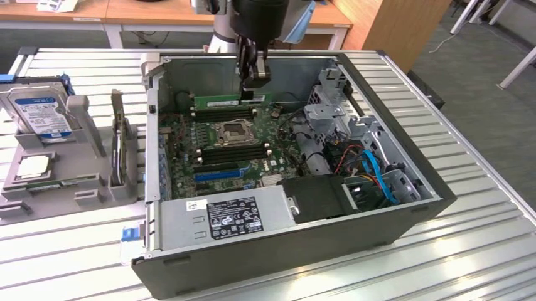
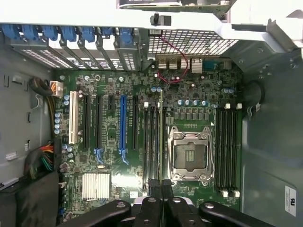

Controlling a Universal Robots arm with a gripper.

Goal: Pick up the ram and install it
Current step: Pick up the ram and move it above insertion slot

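Where the ribbed metal surface (image 1: 477,244) carries the open dark computer case (image 1: 277,269), a boxy grey power supply (image 1: 226,216) sits nearest. Beyond it lies the green motherboard (image 1: 201,160) with its square metal CPU socket (image 1: 232,133). Farther back, the black pincer (image 1: 251,93) pinches the ram (image 1: 218,99), a thin green stick held edgewise over the long dark memory slots (image 1: 222,115).

My bench in a robotics lab or workshop, I think.
An open computer case (image 1: 277,269) lies on a slatted metal table (image 1: 469,251), computer parts (image 1: 42,113) stand in grey fixtures (image 1: 84,119) beside it, and wooden desks (image 1: 150,9) line the grey floor (image 1: 477,56) behind.
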